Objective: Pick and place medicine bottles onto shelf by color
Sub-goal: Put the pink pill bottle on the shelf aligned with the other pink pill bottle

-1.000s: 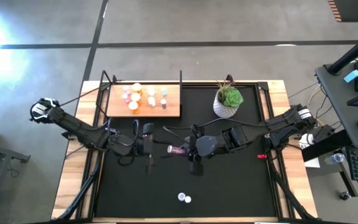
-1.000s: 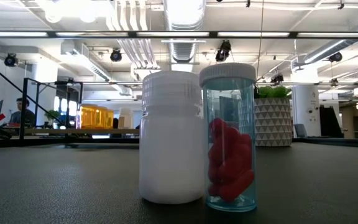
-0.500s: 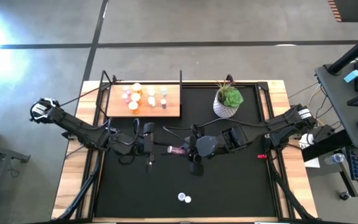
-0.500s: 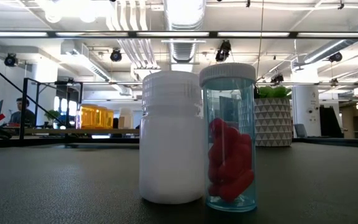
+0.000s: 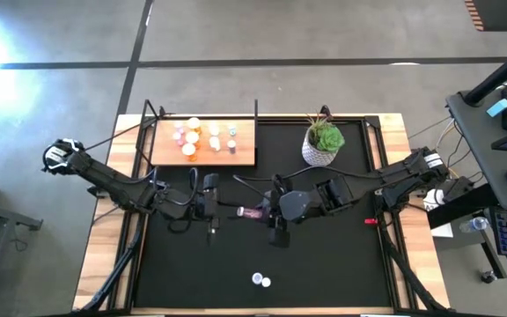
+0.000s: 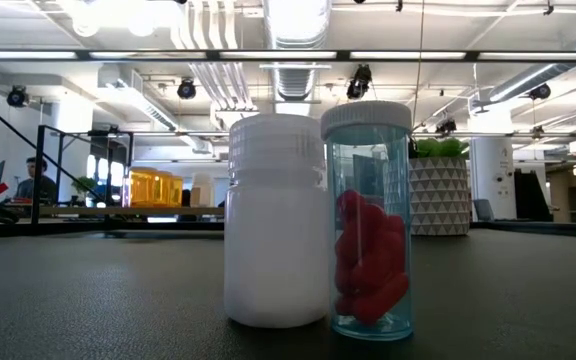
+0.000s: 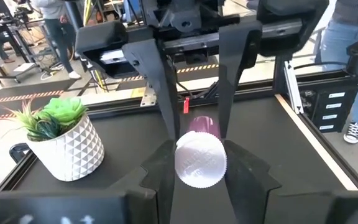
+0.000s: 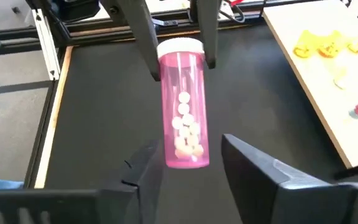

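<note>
Both arms meet at the middle of the black mat [image 5: 324, 264] over one pink bottle [image 5: 253, 212], which is horizontal between them. The left gripper [image 7: 194, 163] pinches the bottle's white cap end between its fingers. The right gripper [image 8: 188, 163] flanks the bottle's base with gaps on both sides, so its jaws stand released.

The shelf [image 5: 204, 141] lies at the mat's far left corner, well apart from the grippers, with several small bottles standing on it. The plant [image 5: 323, 143] stands to its right, also at the far edge. The near half of the mat is bare but for a pair of bottles [image 5: 260, 281] near the front edge.

Only the low view shows that pair closely: a white bottle [image 6: 275, 220] touching a clear blue one with red pills [image 6: 370, 222]. Only the right wrist view shows the pale pills inside the pink bottle.
</note>
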You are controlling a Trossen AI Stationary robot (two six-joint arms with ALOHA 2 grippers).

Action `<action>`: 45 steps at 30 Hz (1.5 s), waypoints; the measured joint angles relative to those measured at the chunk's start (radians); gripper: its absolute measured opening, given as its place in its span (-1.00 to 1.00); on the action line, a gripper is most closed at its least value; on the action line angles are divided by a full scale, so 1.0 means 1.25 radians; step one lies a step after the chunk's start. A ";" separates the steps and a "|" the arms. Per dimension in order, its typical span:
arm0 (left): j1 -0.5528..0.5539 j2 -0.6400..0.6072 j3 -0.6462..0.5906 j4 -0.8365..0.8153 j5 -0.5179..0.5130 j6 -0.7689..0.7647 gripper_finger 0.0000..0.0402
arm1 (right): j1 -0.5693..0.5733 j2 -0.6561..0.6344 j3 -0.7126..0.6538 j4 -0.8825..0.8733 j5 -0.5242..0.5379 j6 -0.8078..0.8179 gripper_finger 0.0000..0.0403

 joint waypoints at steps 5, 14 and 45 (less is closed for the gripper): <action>0.011 0.000 0.000 -0.018 0.000 -0.059 -0.48 | 0.000 -0.044 0.000 -0.083 -0.019 0.051 0.02; 0.095 -0.006 0.045 -0.376 0.002 -0.342 -0.46 | 0.000 -0.208 0.000 -0.258 -0.015 0.196 0.29; 0.720 -0.120 0.056 -1.061 0.125 -0.407 -0.46 | 0.000 -0.241 -0.008 -0.386 0.011 0.269 0.26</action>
